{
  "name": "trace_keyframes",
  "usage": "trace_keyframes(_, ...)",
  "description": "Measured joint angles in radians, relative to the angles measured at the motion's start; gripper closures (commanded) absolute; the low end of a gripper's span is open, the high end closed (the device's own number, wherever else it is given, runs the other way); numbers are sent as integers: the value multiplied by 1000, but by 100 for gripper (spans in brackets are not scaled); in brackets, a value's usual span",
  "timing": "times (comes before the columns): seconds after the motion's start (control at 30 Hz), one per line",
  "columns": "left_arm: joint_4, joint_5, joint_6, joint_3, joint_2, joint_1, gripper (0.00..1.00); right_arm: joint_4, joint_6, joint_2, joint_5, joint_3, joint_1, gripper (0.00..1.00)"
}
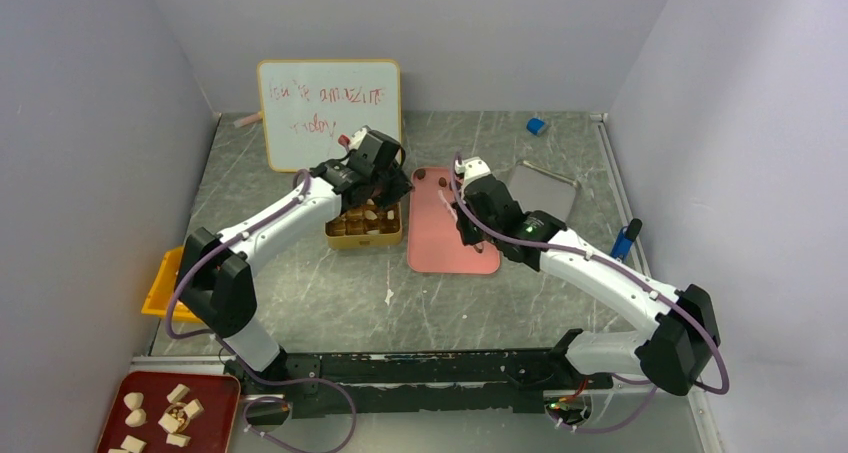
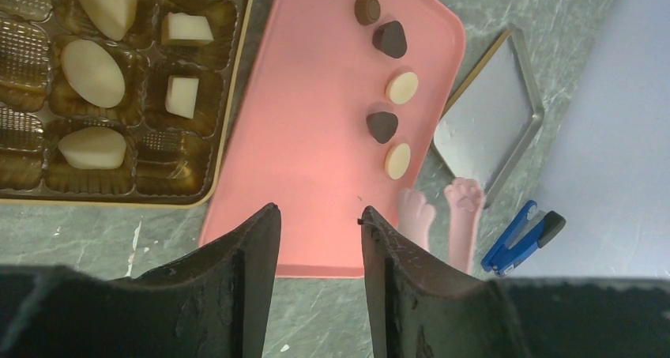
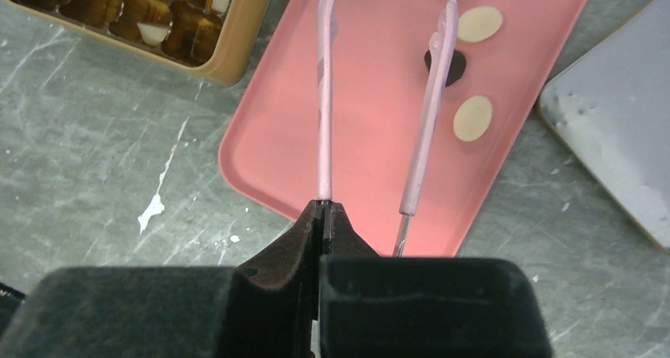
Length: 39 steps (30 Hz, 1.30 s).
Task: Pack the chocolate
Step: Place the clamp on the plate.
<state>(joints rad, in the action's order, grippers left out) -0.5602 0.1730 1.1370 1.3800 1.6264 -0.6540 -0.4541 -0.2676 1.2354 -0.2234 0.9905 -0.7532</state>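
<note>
Enclosing grey table [image 1: 330,303], lilac walls [image 1: 90,123], chocolate [image 2: 382,126] on tray [image 2: 308,97]

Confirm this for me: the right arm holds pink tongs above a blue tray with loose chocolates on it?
The tray is pink, not blue, as the right wrist view shows. The rest holds: the right gripper is shut on the pink tongs above it, with loose chocolates on it.
</note>
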Motion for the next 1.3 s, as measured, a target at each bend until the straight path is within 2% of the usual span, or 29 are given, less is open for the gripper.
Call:
trace_keyframes(0.5, 40, -19, -23, -27, -46, 0, 57, 87, -40, 5, 101, -198, 0, 100)
trace_keyframes(1.07, 39, -18, -45, -65, -49, -1, 57, 271, -35, 203, 92, -240, -16, 100)
trace_keyframes(1.2, 39, -18, -45, -65, -49, -1, 58, 294, -29, 226, 85, -240, -17, 90)
trace_keyframes(1.3, 39, -18, -45, -65, -49, -1, 58, 297, -26, 241, 78, -240, -18, 75)
